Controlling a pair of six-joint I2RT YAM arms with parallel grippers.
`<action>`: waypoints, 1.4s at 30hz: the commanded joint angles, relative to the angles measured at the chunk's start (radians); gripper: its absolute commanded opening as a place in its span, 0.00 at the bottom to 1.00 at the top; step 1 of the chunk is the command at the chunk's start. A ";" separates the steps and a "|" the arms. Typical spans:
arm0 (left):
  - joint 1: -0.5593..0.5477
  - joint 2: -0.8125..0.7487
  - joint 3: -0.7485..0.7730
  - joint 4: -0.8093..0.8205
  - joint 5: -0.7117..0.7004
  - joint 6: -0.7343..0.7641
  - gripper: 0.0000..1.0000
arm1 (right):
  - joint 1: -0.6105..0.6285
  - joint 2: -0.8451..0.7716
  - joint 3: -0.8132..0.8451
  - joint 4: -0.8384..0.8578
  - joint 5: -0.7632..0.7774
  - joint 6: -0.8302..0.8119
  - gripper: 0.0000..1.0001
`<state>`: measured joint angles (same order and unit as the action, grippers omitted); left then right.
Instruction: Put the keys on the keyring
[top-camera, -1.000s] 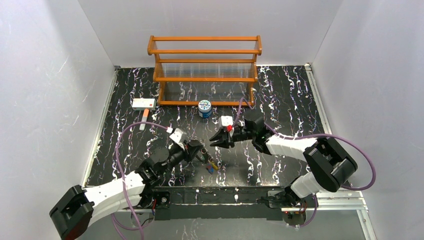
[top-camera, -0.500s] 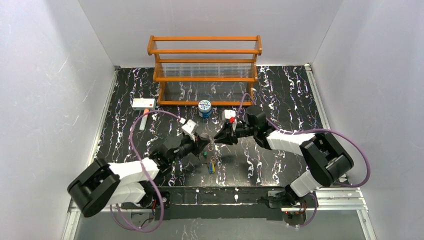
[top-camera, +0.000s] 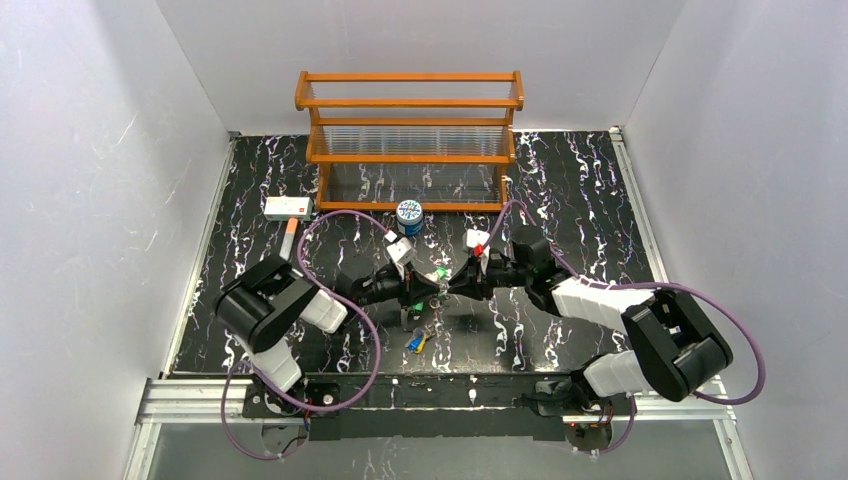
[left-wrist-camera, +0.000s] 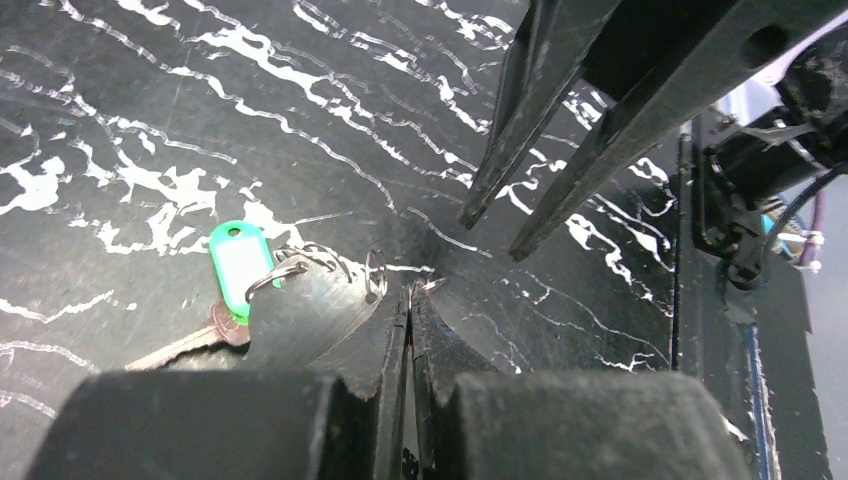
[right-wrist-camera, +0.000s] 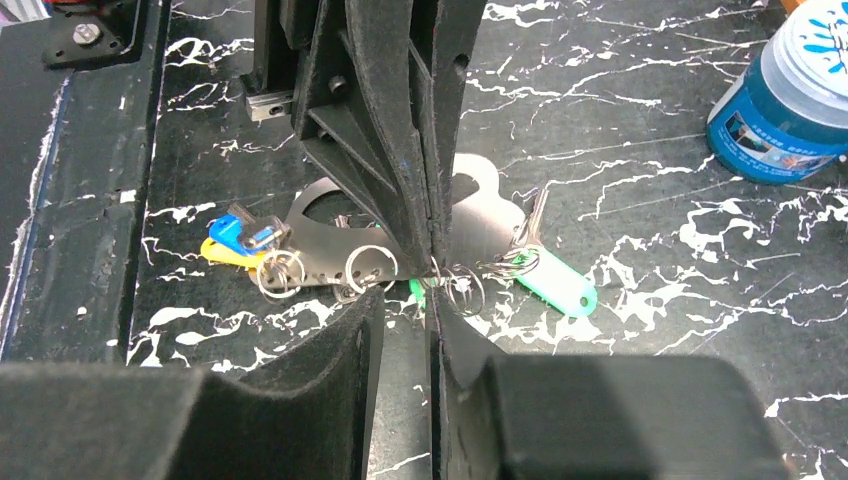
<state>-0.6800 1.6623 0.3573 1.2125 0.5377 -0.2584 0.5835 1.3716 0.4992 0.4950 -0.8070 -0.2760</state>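
Observation:
The keyring (right-wrist-camera: 478, 222) is a flat pale-grey plate with an oval opening and several small split rings along its edge. My left gripper (left-wrist-camera: 410, 292) is shut on its edge and also shows from above in the right wrist view (right-wrist-camera: 428, 240). A green-tagged key (right-wrist-camera: 555, 284) hangs at the plate's right, and it shows in the left wrist view (left-wrist-camera: 240, 262) too. A blue key (right-wrist-camera: 246, 231) and a yellow key (right-wrist-camera: 222, 254) hang at its left. My right gripper (right-wrist-camera: 405, 300) is open, its fingertips right at the plate's near edge. In the top view both grippers (top-camera: 428, 288) (top-camera: 452, 287) meet tip to tip.
A blue-and-white can (top-camera: 409, 216) stands behind the grippers, in front of a wooden rack (top-camera: 410, 140). A white box with a red mark (top-camera: 288, 207) lies at the back left. The black marbled table (top-camera: 580, 200) ends at a metal rail near the arm bases.
My left gripper has swung right and away from the base, carrying the keyring. My right gripper has drawn back slightly and now faces it tip to tip.

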 joint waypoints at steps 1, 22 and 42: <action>0.013 0.107 -0.004 0.420 0.151 -0.102 0.00 | -0.008 -0.029 -0.028 0.010 0.028 -0.009 0.29; 0.014 0.069 -0.076 0.575 0.175 -0.062 0.00 | -0.014 0.005 -0.052 0.100 -0.187 -0.016 0.37; 0.013 0.025 -0.080 0.576 0.194 -0.068 0.00 | -0.013 0.104 -0.005 0.162 -0.205 0.035 0.37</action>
<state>-0.6704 1.7348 0.2874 1.5265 0.7109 -0.3435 0.5755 1.4811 0.4751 0.5686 -0.9977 -0.2737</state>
